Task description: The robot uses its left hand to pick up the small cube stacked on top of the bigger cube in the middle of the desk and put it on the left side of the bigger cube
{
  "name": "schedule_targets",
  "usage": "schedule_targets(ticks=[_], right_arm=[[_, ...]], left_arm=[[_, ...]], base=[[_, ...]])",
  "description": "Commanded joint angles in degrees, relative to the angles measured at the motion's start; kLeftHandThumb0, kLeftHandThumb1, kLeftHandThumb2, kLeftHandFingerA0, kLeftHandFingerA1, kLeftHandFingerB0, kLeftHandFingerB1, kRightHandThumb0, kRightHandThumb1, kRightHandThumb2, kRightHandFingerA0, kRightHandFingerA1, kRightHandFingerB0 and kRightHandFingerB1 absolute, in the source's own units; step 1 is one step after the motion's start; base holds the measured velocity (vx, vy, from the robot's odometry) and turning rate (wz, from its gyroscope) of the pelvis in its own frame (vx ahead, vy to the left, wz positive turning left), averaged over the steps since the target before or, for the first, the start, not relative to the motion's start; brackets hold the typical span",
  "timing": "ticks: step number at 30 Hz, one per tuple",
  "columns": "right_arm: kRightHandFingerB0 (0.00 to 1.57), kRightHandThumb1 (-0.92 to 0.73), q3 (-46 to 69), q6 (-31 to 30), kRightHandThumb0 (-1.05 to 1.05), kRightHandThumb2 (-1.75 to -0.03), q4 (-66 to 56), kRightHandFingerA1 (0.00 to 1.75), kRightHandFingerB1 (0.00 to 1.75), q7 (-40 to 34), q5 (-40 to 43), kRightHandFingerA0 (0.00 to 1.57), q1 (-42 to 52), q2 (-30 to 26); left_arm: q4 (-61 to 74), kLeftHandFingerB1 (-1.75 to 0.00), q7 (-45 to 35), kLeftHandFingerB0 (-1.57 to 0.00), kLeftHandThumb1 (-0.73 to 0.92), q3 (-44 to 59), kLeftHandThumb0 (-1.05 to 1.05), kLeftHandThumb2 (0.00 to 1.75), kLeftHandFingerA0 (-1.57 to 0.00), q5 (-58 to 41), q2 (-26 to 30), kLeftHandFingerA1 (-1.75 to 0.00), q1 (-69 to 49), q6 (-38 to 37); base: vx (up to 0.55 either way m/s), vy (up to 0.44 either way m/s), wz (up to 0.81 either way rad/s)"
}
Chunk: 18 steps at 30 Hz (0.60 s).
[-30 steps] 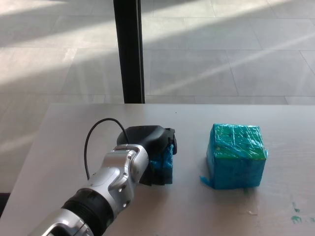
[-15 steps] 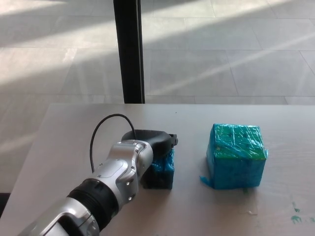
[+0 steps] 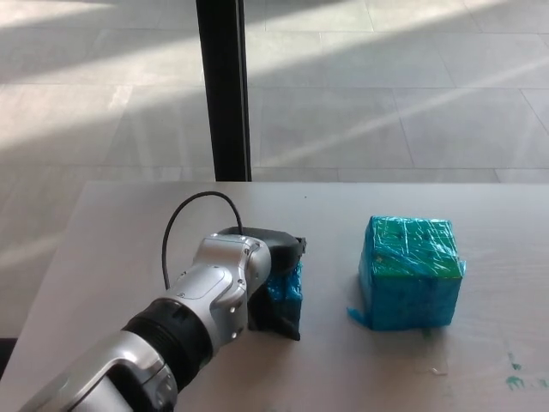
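Observation:
The bigger cube (image 3: 410,271), wrapped in blue-green film, stands on the desk (image 3: 343,215) right of centre with nothing on top of it. The small blue cube (image 3: 286,290) rests on the desk to its left, a hand's width away. My left hand (image 3: 270,275) is wrapped around the small cube from above and behind, its black fingers opening to let go of it, with my silver wrist hiding most of the cube's left side. My right hand does not show.
A black vertical post (image 3: 222,86) rises behind the desk's far edge, in front of a tiled floor. Small green marks (image 3: 515,378) dot the desk near the front right corner.
My left hand has lowered and rolled over the small cube, opening to let go of it; the wrist has swung forward to cover more of it. The bigger cube has not moved.

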<state>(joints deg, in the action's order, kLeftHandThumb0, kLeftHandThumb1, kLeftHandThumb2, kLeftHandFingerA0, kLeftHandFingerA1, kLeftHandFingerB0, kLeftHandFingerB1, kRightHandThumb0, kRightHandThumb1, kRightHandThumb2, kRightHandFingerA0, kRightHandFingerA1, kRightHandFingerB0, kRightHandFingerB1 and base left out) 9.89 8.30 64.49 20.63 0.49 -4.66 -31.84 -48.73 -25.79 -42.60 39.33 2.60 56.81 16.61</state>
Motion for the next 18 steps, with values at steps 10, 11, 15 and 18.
schedule_targets(ticks=[10, 11, 15, 18], right_arm=[[0.47, -0.63, 0.9, -0.9, -0.36, -0.58, -2.7, 0.57, 0.39, 0.7, 1.0, 0.58, 2.1, -0.5], [0.47, -0.63, 0.9, -0.2, -0.36, -0.58, -2.0, 0.57, 0.39, 0.8, 0.9, 0.58, 1.9, -0.5], [0.47, -0.63, 0.9, -1.7, -0.37, -0.58, -2.4, 0.58, 0.39, 1.2, 0.9, 0.58, 1.7, -0.8], [0.46, -0.63, 0.9, -1.1, -0.38, -0.57, -1.8, 0.57, 0.39, 1.6, 0.9, 0.57, 1.6, -0.9]], left_arm=[[8.9, 0.00, 12.4, 0.00, 0.67, 12.8, -1.05, 0.63, 0.00, -1.9, 6.6, 0.00, -2.3, -5.1], [9.9, 0.00, 13.2, 0.00, 0.67, 14.4, -1.05, 0.63, 0.00, -2.5, 7.1, 0.00, -2.3, -4.9], [16.9, 0.00, 15.1, 0.00, 0.67, 19.9, -1.05, 0.62, 0.00, -3.0, 9.5, 0.00, -4.3, -2.6], [24.5, 0.00, 16.8, 0.00, 0.72, 24.3, -1.05, 0.64, 0.00, -2.6, 12.4, 0.00, -8.5, -2.2]], base=[[0.00, 0.000, 0.00], [0.00, 0.000, 0.00], [0.00, 0.000, 0.00], [0.00, 0.000, 0.00]])
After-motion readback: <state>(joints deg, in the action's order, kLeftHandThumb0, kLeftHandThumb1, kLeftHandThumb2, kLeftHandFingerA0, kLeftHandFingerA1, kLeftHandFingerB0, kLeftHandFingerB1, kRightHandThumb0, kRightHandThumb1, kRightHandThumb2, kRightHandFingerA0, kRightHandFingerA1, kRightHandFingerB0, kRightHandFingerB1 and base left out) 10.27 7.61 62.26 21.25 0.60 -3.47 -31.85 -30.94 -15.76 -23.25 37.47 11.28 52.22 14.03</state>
